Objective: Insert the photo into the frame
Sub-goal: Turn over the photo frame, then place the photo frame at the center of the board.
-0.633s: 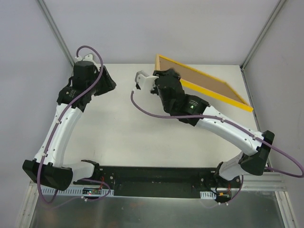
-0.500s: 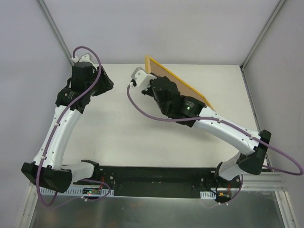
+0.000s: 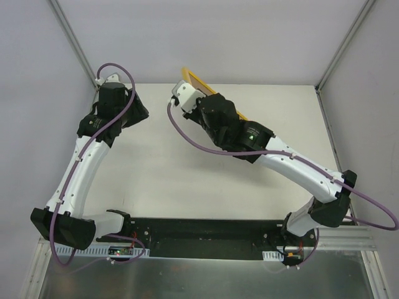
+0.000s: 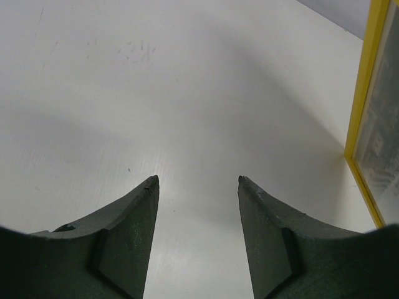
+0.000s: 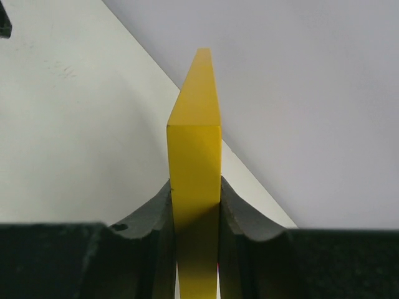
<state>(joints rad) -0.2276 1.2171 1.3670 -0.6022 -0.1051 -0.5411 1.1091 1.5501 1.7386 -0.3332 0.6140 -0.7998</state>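
Note:
My right gripper [image 5: 194, 184] is shut on the edge of the yellow frame [image 5: 194, 149] and holds it upright, edge-on, above the table. In the top view only a thin yellow strip of the frame [image 3: 190, 76] shows behind the right gripper [image 3: 197, 103]. My left gripper [image 4: 197, 180] is open and empty over the bare table, to the left of the frame [image 4: 363, 75]. It also shows in the top view [image 3: 138, 111]. Inside the yellow border, the left wrist view shows a greyish printed surface [image 4: 386, 156]. I cannot tell whether this is the photo.
The white table [image 3: 156, 162] has grey walls at the back and both sides. Metal corner posts [image 3: 72, 37] stand at the back left and back right. The arm bases sit on a black rail [image 3: 199, 233] at the near edge.

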